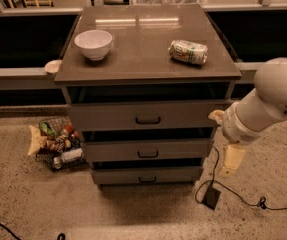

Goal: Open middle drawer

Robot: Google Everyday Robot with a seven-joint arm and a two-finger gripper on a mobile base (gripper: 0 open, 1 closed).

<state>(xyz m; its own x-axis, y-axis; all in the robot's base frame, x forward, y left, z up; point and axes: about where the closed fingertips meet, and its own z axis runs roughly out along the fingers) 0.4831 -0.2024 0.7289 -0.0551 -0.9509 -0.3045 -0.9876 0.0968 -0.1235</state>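
Note:
The middle drawer (144,150) is the grey-brown front between the top and bottom drawers of the cabinet, with a small black bar handle (148,154). It sits flush with the other fronts. My gripper (231,160) hangs at the end of the white arm (268,101), just right of the cabinet and level with the middle drawer's right end. It is apart from the handle and holds nothing that I can see.
A white bowl (93,44) and a lying can (188,51) rest on the cabinet top (143,64). A wire basket of snacks (58,144) stands on the floor at the left. A black cable and adapter (212,196) lie on the floor at the right.

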